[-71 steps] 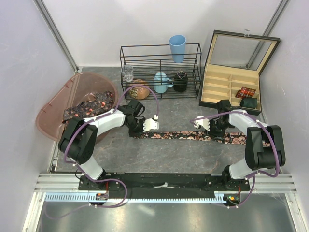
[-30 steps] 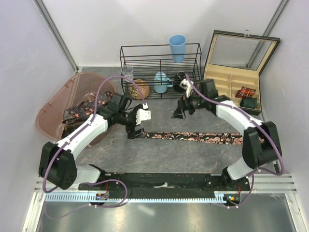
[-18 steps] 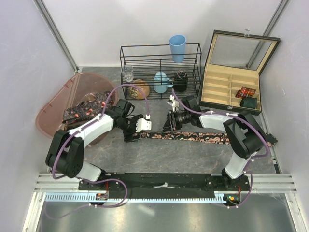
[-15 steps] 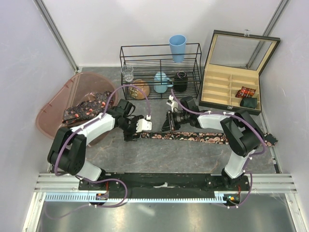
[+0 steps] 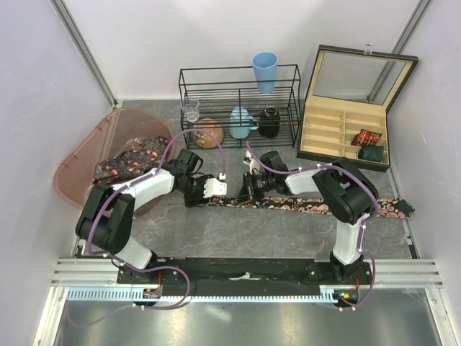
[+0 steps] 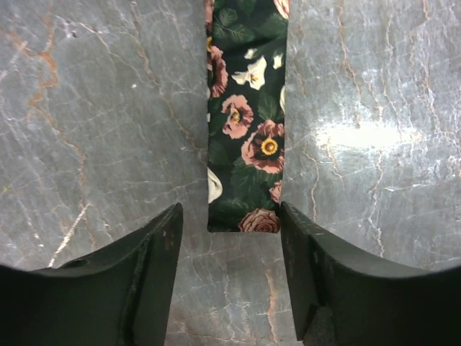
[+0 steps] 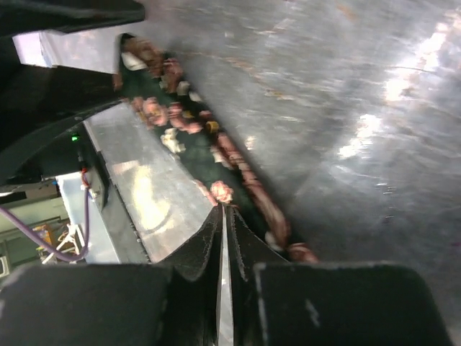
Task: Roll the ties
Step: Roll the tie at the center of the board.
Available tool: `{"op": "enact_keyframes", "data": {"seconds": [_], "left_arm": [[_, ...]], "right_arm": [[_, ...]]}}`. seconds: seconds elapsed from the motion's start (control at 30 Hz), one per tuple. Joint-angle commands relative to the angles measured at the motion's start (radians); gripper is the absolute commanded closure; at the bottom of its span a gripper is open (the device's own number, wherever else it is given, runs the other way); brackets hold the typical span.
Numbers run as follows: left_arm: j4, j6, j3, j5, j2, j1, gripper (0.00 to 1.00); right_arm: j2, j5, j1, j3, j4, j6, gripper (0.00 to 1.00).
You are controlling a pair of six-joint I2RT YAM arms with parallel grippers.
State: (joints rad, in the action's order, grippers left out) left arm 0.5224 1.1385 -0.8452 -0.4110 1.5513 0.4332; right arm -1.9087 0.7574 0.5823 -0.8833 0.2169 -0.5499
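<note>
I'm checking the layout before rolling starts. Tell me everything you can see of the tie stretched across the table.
The tie is dark green fabric printed with pink and cream flowers. It lies flat, straight and unrolled on the grey table, narrow squared end left, wide end right. The open left tool straddles the narrow end, fingers clear of it. The right tool, nearly closed, sits at its edge further along; any pinch cannot be told.

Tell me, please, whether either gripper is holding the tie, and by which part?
The left gripper holds nothing: its open jaws straddle the narrow end of the tie. The right gripper is nearly shut at the tie; a grip cannot be confirmed.
</note>
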Motion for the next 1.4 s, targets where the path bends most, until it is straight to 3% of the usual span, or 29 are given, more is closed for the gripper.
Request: {"op": "enact_keyframes", "data": {"seconds": [0.0,0.1,0.3,0.57,0.73,0.97,1.17,1.37], "left_arm": [[-0.013,0.041,0.011,-0.009,-0.013,-0.004,0.43],[0.019,0.063,0.011,-0.052,-0.037,-0.004,0.51],[0.054,0.032,-0.020,-0.136,-0.106,-0.002,0.55],[0.087,-0.035,-0.110,-0.221,-0.109,0.070,0.55],[0.012,-0.127,-0.150,-0.252,-0.045,0.113,0.56],[-0.093,-0.246,-0.189,-0.255,0.055,0.163,0.57],[-0.107,-0.221,-0.151,-0.183,0.089,0.165,0.57],[-0.128,-0.233,-0.127,-0.190,0.090,0.165,0.57]], "right_arm": [[-0.044,-0.053,-0.001,-0.039,-0.014,0.057,0.89],[-0.050,-0.070,-0.002,-0.037,-0.027,0.065,0.89],[-0.059,-0.081,-0.001,-0.046,-0.050,0.074,0.90],[-0.072,-0.079,-0.001,-0.066,-0.071,0.088,0.89],[-0.073,-0.079,-0.001,-0.074,-0.082,0.097,0.89],[-0.059,-0.070,-0.001,-0.083,-0.088,0.105,0.89],[-0.006,-0.038,-0.032,-0.092,-0.142,0.134,0.87],[0.045,0.042,-0.067,-0.092,-0.201,0.152,0.77]]}}
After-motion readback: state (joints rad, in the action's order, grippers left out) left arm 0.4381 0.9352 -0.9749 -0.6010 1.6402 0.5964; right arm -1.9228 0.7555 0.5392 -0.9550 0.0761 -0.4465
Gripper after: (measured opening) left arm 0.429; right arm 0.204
